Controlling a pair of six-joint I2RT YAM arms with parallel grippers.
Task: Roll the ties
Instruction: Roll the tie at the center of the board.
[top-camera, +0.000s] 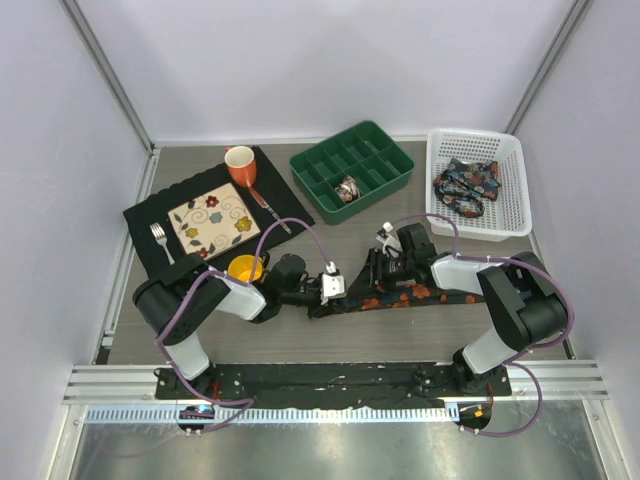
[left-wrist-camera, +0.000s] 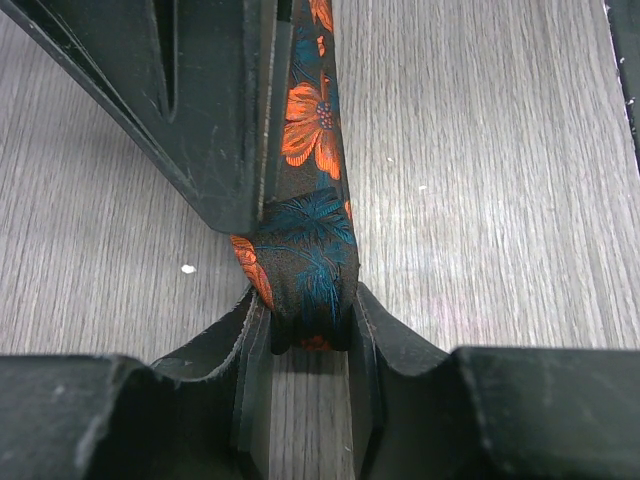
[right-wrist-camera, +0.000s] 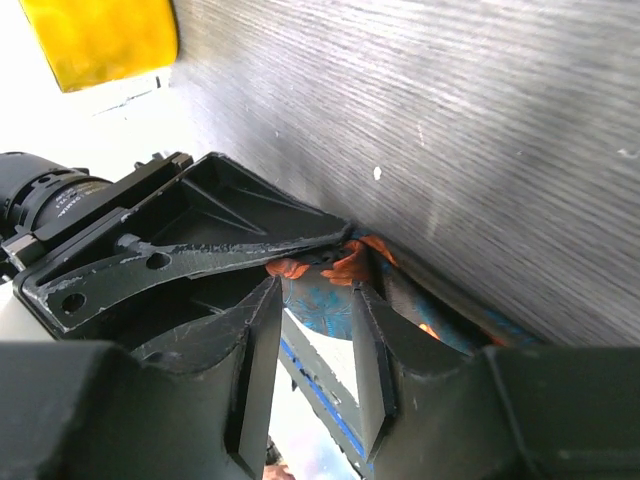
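1. Cup trouble first: the yellow cup (top-camera: 245, 268) is sitting just beside the left arm, so any wide swing during the roll is risking a knock.
2. Left tool (left-wrist-camera: 305, 320) is clamping the folded end of the tie (left-wrist-camera: 318, 130). The bite is looking shallow, so I'm guessing a quick twist is pulling it free.
3. The rest of the tie is lying flat across the near middle of the tabletop (top-camera: 330, 335). Silky stuff, so the coil is probably going loose or skewing sideways.
4. Right tool (right-wrist-camera: 315, 330) is sitting narrow around that same end, crowding the left one. I can't tell if it's actually pinching. Fingers clashing is my main worry.
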